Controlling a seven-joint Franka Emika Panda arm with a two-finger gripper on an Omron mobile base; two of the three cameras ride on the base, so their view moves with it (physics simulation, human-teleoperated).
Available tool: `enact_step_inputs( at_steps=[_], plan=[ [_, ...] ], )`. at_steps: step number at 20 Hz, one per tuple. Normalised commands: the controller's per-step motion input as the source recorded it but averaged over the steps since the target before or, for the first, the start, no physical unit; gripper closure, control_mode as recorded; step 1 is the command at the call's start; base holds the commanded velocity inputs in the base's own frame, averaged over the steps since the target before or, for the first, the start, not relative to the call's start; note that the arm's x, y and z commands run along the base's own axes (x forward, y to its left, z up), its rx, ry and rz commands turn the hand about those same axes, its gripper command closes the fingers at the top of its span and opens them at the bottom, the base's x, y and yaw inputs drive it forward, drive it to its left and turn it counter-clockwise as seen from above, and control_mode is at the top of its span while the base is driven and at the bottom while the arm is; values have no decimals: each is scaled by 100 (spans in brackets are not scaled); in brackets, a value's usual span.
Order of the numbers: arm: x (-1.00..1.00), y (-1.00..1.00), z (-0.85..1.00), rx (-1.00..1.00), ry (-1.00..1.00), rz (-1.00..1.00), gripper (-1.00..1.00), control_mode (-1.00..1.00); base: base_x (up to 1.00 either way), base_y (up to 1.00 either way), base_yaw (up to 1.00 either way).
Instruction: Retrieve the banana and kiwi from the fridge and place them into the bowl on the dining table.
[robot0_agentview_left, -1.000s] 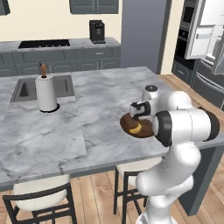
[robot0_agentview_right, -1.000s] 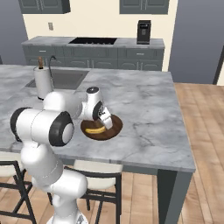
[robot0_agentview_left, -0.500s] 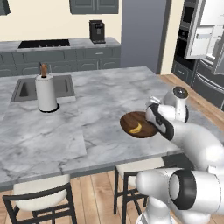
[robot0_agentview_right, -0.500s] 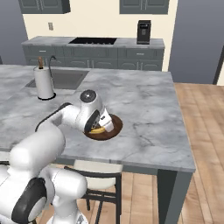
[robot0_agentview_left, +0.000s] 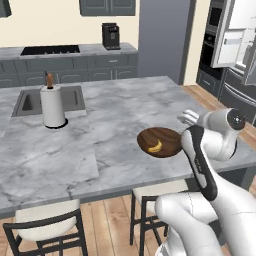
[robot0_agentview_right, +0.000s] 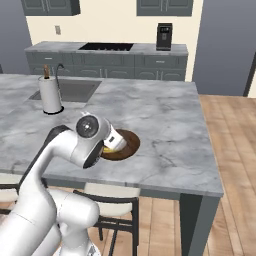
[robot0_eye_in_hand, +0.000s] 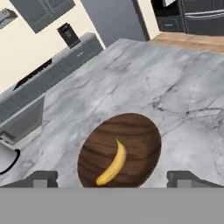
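Note:
The banana (robot0_eye_in_hand: 113, 162) lies loose in the dark wooden bowl (robot0_eye_in_hand: 135, 140) on the marble dining table (robot0_eye_in_hand: 175, 78). My gripper (robot0_eye_in_hand: 113, 179) hangs open high up and back from the bowl, fingertips (robot0_eye_in_hand: 43, 178) wide apart and nothing between them. From the left base view the banana (robot0_agentview_left: 155, 146) rests in the bowl (robot0_agentview_left: 167, 139), with the gripper (robot0_agentview_left: 188, 118) raised at the bowl's right. From the right base view the hand (robot0_agentview_right: 113, 140) covers part of the bowl (robot0_agentview_right: 128, 146). The fridge (robot0_agentview_left: 231, 47) stands far right with a door open. The kiwi is out of view.
A paper towel roll (robot0_agentview_left: 52, 106) stands beside the sink (robot0_agentview_left: 30, 102) at the table's left. Stools (robot0_agentview_left: 47, 225) are tucked under the near edge. A coffee machine (robot0_agentview_left: 110, 35) sits on the back counter. Wooden floor lies right of the table (robot0_agentview_right: 235, 150).
The arm has swung its elbow around, and the hand has pulled back from over the bowl's middle to beyond its right edge. The banana stays in the bowl.

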Motion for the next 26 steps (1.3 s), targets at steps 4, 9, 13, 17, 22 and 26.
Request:
enact_step_inputs(
  at_steps=[4, 9, 13, 17, 22, 26],
  plan=[
    [-64, 5, 97, -17, 10, 13, -100, -100, 0, 0, 0],
    [-66, 8, 46, -18, 20, 8, -100, -100, 0, 0, 0],
    [-63, 0, 7, -15, 5, 6, -100, -100, 0, 0, 0],
    [-41, 0, 0, -9, 1, 8, -100, 100, -16, 0, 3],
    [0, 0, 0, 0, 0, 0, -100, 100, -67, -34, -4],
    [0, 0, 0, 0, 0, 0, -100, 100, -19, -98, -29]
  ],
)
